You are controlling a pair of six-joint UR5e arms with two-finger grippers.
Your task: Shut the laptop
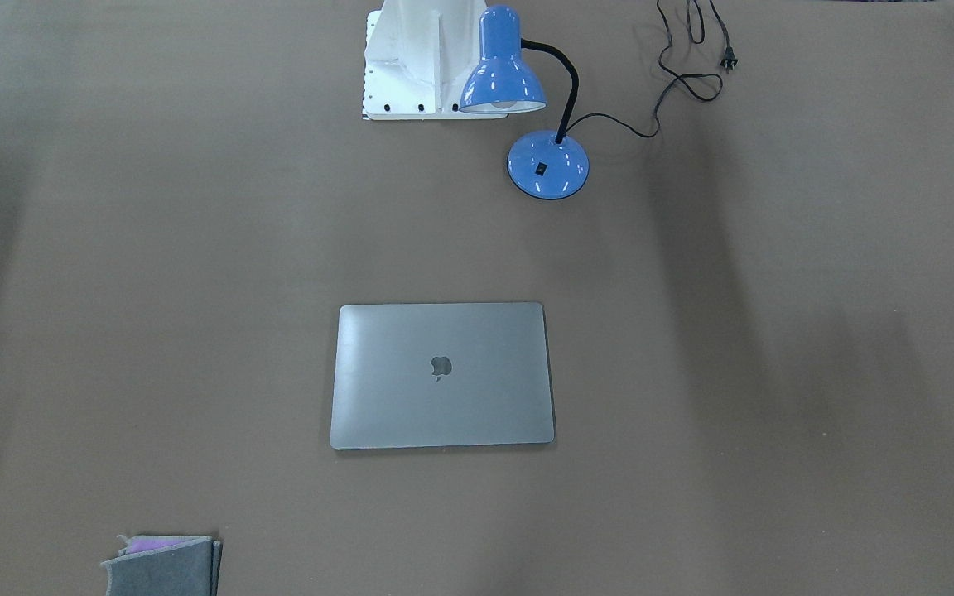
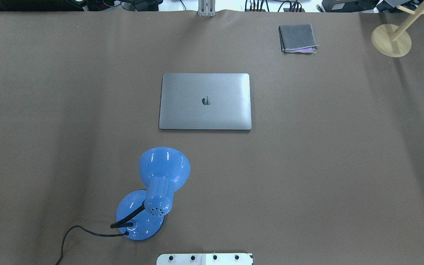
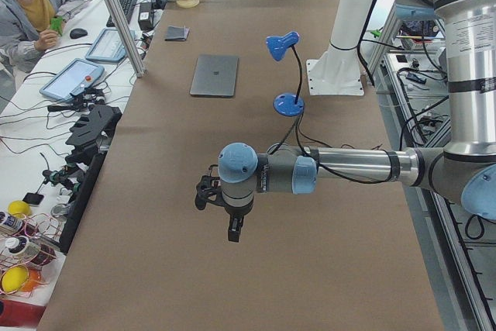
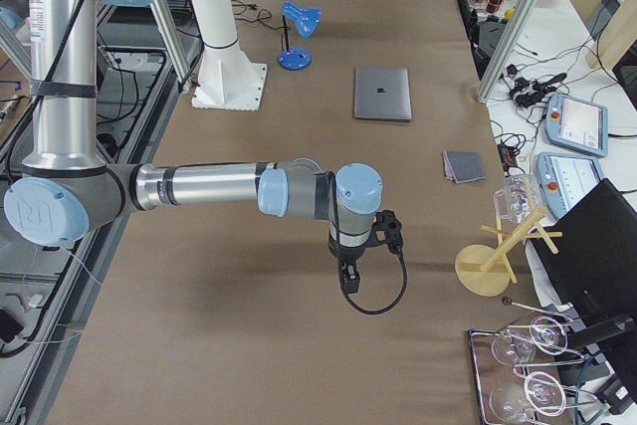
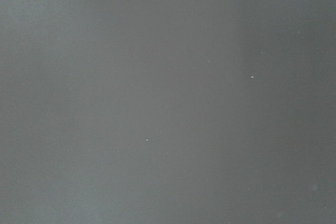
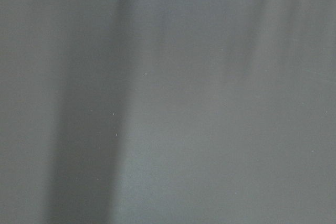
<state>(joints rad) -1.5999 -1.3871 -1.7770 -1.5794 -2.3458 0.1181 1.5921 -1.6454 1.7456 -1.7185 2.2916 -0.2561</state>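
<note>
The space-grey laptop (image 2: 205, 101) lies flat on the brown table with its lid down and the apple logo facing up. It also shows in the front view (image 1: 442, 374) and small in both side views (image 3: 215, 75) (image 4: 382, 94). My left gripper (image 3: 233, 232) hangs over bare table far to the left of the laptop, seen only in the left side view. My right gripper (image 4: 345, 281) hangs over bare table far to the right, seen only in the right side view. I cannot tell whether either is open or shut. Both wrist views show only bare table surface.
A blue desk lamp (image 2: 160, 184) with a black cord stands between the laptop and the white robot base (image 1: 419, 58). A folded grey cloth lies at the far right of the laptop. A wooden stand (image 2: 391, 39) is at the far right corner.
</note>
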